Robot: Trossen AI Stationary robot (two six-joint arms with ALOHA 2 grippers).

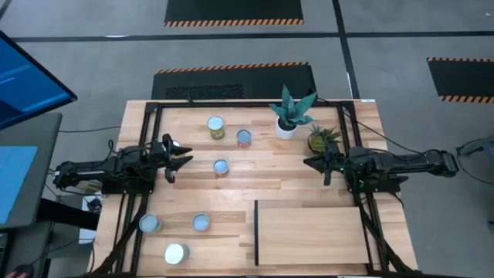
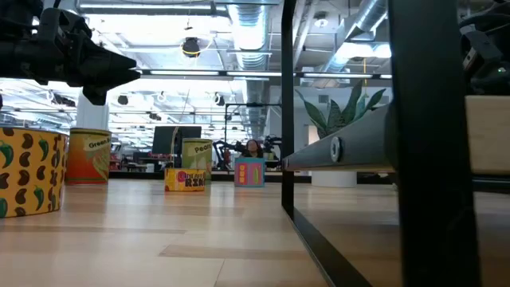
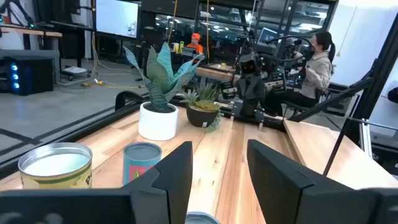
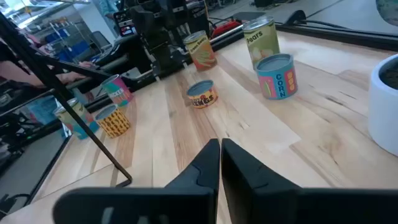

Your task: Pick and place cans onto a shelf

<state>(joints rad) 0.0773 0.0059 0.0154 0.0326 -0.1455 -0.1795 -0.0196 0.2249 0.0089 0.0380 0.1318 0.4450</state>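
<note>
Left pincer (image 1: 182, 157) part open, empty, near short yellow-labelled can (image 1: 221, 167); right pincer (image 1: 310, 163) closed, empty.

I see a grey concrete floor (image 1: 93, 69) with black mats edged in hazard stripes (image 1: 234, 11), a blue monitor (image 1: 23, 81) at my left, exposed ceiling ducts (image 2: 247, 24), a seated person (image 3: 316, 65) beyond.

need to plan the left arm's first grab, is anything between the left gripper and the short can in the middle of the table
Nothing visible is. The left gripper is open beside the short can, with only bare tabletop between them. The other cans stand off that line.
</note>
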